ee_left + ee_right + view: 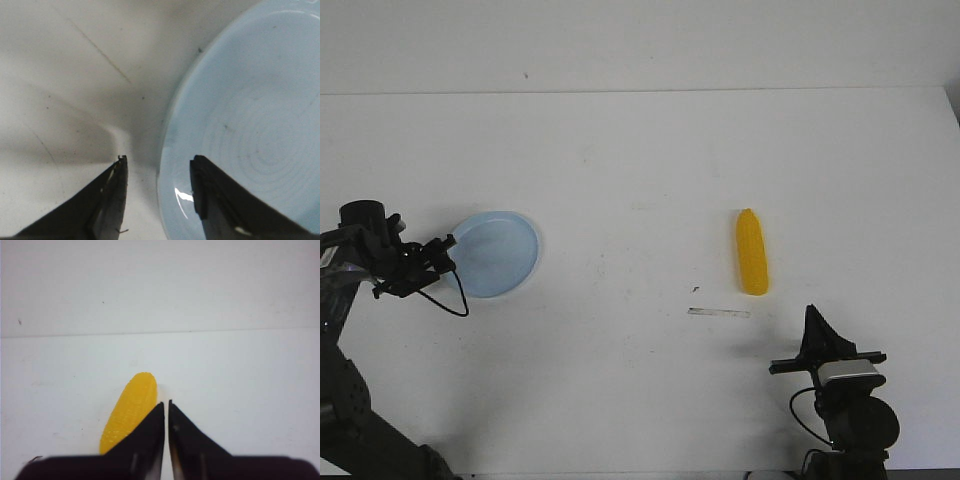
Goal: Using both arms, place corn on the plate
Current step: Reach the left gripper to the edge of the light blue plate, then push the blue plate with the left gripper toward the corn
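Observation:
The yellow corn (752, 252) lies flat on the white table, right of centre, its tapered end pointing away from me. The pale blue plate (498, 252) rests at the left, with nothing on it. My left gripper (447, 256) is at the plate's left rim. In the left wrist view this gripper (157, 161) is open, one finger over the table and the other over the plate (260, 110), the rim between them. My right gripper (814, 322) hovers nearer to me than the corn and slightly to its right. In the right wrist view it (166, 403) is shut and empty, the corn (129, 412) just beyond its tips.
A thin pale strip (718, 312) lies on the table just in front of the corn. The table's far edge (640, 92) meets a white wall. The table's right edge shows only at the far right corner.

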Tool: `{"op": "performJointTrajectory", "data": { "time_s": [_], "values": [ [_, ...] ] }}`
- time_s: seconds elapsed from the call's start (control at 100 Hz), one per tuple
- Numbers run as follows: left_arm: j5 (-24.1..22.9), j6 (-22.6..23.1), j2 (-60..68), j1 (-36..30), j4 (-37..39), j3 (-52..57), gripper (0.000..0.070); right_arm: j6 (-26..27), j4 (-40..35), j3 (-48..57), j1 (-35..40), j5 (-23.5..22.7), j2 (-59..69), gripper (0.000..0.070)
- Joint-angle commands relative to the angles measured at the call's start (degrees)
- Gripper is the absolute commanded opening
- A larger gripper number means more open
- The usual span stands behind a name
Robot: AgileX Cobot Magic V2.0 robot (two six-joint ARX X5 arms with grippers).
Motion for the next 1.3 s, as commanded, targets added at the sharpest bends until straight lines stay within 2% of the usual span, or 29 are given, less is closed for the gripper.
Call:
{"op": "performJointTrajectory", "data": {
  "time_s": [0.0,0.25,0.29,0.34,0.38,0.49,0.54,0.67,0.84,0.93,1.11,1.29],
  "values": [
    [0.44,0.15,1.60,0.02,-0.20,1.07,0.0246,-0.42,0.61,-0.07,0.09,0.04,0.07,0.0013],
    [2.12,0.09,3.23,-1.44,0.22,1.07,0.0234,-0.42,0.61,-0.07,0.09,0.04,0.09,0.0013],
    [2.12,0.09,3.32,-1.64,0.48,1.07,0.0201,-0.42,0.59,-0.07,0.09,0.04,0.09,0.0013],
    [2.12,0.07,3.32,-1.84,0.72,1.07,0.0113,-0.44,0.61,-0.07,0.09,0.04,0.09,0.0013],
    [2.12,0.09,3.32,-1.92,0.76,1.07,0.0071,-0.44,0.59,-0.07,0.09,0.04,0.09,0.0013],
    [2.12,0.07,3.32,-1.92,0.76,1.07,0.0061,-0.42,0.61,-0.07,0.09,0.04,0.09,0.0013],
    [2.12,0.07,3.32,-1.92,0.76,1.07,0.0000,-0.42,0.61,-0.07,0.09,0.04,0.09,0.0013],
    [2.91,-0.04,3.32,-1.92,0.76,1.07,0.0001,-0.42,0.61,-0.07,0.09,0.04,0.07,0.0013],
    [7.43,-0.57,2.51,-3.15,0.81,1.07,0.0001,-0.42,0.61,-0.07,0.09,0.04,0.09,0.0013],
    [7.48,-0.98,1.46,-4.92,0.81,1.07,0.0001,-0.42,0.61,-0.07,0.09,0.04,0.07,0.0013],
    [7.45,-4.09,-0.39,-10.58,2.80,1.07,0.0001,-0.44,0.61,-0.07,0.09,0.04,0.07,0.0013],
    [7.37,-8.04,-0.50,-19.50,6.14,1.07,0.0001,-0.42,0.61,-0.07,0.09,0.04,0.09,0.0013]
  ]
}}
